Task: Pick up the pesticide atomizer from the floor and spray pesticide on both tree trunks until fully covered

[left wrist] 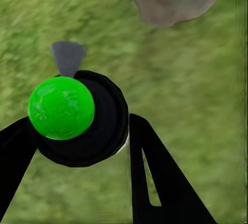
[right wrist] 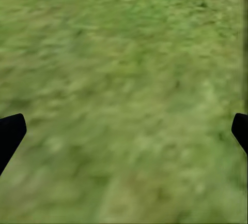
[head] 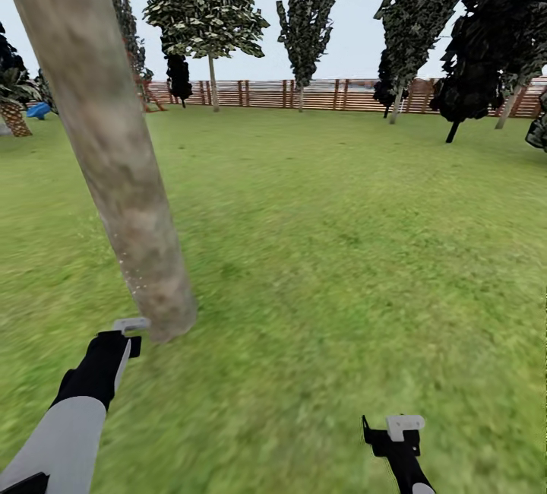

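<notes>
The left hand [left wrist: 82, 146] grips the dark atomizer [left wrist: 85, 118] just beside the tree trunk [head: 114, 152], which carries white specks [head: 137, 281]; the right hand [right wrist: 124, 131] hangs wide open over grass [head: 342, 251].

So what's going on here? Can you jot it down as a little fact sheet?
place: grass lawn with a slat fence at the far end
nearest tree: thick pale trunk, white specks near its base
left gripper: shut on atomizer, which has a green ball top and a grey nozzle toward the trunk
right gripper: open, over bare grass
</notes>
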Motion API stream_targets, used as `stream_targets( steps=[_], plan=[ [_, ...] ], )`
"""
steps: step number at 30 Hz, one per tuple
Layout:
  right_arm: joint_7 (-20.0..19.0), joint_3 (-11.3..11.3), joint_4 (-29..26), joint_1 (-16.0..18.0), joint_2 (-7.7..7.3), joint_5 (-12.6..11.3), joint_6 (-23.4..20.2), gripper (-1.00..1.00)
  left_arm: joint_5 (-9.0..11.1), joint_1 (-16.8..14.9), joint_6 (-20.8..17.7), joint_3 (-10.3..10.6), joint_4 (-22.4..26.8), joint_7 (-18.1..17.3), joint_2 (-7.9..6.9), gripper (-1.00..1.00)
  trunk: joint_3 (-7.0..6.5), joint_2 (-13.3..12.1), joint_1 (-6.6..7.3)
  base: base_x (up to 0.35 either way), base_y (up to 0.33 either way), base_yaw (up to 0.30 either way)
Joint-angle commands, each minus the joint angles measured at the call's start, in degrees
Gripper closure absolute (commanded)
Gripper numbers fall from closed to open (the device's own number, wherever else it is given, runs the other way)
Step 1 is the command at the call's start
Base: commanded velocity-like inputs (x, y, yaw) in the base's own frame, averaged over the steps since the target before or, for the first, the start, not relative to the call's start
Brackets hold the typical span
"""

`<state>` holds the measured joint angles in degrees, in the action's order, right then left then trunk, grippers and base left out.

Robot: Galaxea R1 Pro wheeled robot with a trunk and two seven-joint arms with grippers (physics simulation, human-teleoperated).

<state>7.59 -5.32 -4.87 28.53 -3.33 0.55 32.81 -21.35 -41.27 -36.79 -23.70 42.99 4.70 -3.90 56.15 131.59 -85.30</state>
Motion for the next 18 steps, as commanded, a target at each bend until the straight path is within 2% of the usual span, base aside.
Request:
stream_targets(
  steps=[1,11,18],
  plan=[
    [0.5,-0.5,0.0,0.0,-0.01,0.1,0.1,-1.0,0.1,0.0,-0.2,0.0,0.0,0.1,0.02,1.0,0.05,0.0,0.0,0.144,-0.263,0.0],
    [0.5,-0.5,0.0,0.0,-0.01,0.1,0.1,-1.0,0.1,0.0,-0.3,0.0,0.0,0.1,0.03,1.0,0.05,0.0,0.0,0.139,-0.263,0.016],
    [0.5,-0.6,0.0,0.0,-0.01,0.1,0.1,-1.0,0.1,0.0,-0.3,-0.2,0.0,0.1,-0.07,1.0,0.05,0.0,0.0,0.155,-0.253,0.247]
  ],
)
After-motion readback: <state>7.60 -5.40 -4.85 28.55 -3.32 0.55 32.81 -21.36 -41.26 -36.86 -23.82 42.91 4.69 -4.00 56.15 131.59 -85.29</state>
